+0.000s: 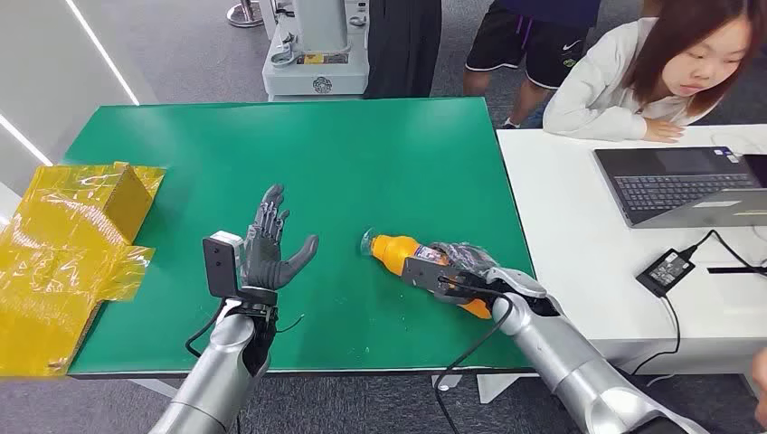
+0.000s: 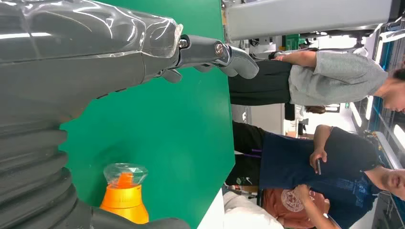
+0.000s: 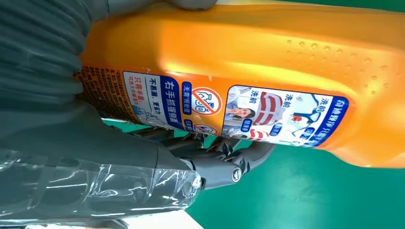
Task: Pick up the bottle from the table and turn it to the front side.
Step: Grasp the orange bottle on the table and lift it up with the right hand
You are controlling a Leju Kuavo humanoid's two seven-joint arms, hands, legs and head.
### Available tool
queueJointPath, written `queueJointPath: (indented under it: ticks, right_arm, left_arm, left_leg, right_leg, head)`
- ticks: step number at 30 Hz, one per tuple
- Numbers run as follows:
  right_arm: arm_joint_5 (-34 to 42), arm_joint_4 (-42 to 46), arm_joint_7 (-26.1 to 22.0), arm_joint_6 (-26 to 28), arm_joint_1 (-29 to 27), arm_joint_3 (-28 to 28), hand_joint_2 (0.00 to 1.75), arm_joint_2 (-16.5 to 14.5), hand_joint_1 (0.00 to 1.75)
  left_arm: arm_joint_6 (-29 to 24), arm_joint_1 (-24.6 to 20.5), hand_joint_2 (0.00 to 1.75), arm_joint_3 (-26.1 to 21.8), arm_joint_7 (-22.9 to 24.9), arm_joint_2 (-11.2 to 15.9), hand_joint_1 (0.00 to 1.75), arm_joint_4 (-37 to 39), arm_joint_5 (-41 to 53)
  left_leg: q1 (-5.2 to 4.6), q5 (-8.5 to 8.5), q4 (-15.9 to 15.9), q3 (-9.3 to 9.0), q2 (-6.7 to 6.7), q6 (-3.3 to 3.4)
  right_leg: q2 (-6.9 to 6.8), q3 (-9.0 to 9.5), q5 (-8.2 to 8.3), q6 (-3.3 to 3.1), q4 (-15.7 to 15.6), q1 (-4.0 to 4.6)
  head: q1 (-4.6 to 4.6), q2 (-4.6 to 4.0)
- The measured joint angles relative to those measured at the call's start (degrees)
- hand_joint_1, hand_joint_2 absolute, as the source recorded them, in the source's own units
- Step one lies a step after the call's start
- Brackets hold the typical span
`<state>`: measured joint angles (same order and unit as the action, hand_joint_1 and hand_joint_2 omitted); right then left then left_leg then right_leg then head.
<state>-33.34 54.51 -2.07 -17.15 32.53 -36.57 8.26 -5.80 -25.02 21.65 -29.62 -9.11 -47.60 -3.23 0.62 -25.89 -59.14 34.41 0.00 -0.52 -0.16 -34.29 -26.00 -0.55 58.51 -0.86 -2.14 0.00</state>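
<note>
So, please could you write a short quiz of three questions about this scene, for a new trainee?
1. True or false: the orange bottle stands upright on the green table.
2. Which hand grips the bottle? A) left hand B) right hand
3. Fill in: the left hand holds ____.

Key: 1. False, it lies on its side. 2. B. 3. nothing; its fingers are spread.
</note>
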Motion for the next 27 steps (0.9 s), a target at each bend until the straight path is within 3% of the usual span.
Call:
queueJointPath:
  ticks: [5,10,12,18,27]
  right_arm:
    - [2.76,-0.20,-4.97,4.58,-1.13,1.16,1.75,-0.14,1.75]
    - [12.74,1.24,-21.53,13.93,-5.49,7.99,1.75,-1.98,1.75]
    - [15.18,4.06,-25.15,16.69,-7.61,11.29,1.75,-2.93,1.75]
    - [16.85,11.92,-27.32,19.24,-12.06,17.09,1.75,-4.32,1.75]
    - [17.75,15.14,-28.92,20.67,-13.57,20.09,1.75,-5.04,1.75]
  left_arm:
    - [0.05,0.33,1.75,-0.03,-0.13,0.02,0.00,-0.10,0.47]
    - [0.07,0.78,1.75,-0.03,-1.41,0.01,0.00,-0.14,1.11]
    - [0.33,0.79,1.75,-0.03,-1.74,0.01,0.00,-0.13,1.46]
    - [1.13,0.52,1.75,-0.03,-2.33,-0.02,0.00,0.27,2.08]
    - [2.05,-1.28,1.75,-0.03,-2.70,-0.54,0.00,1.96,2.05]
  left_leg:
    - [0.00,-0.01,0.00,0.02,-0.02,0.00]
    - [0.00,0.00,0.00,0.18,-0.10,0.00]
    - [0.00,0.00,0.00,0.23,-0.12,-0.01]
    - [0.00,-0.01,0.00,0.31,-0.10,0.00]
    - [0.00,0.00,0.00,0.31,-0.09,-0.01]
  right_leg:
    - [0.00,-0.01,0.00,0.00,0.00,0.00]
    - [-0.10,-0.13,-0.01,0.01,0.02,0.00]
    - [-0.11,-0.19,-0.01,0.01,0.03,0.00]
    - [-0.08,-0.29,-0.02,0.01,0.02,0.00]
    - [-0.08,-0.29,-0.01,0.01,0.03,0.00]
  head:
    - [0.00,0.00]
    - [0.01,0.00]
    - [0.00,0.00]
    - [0.00,0.00]
    - [0.01,0.00]
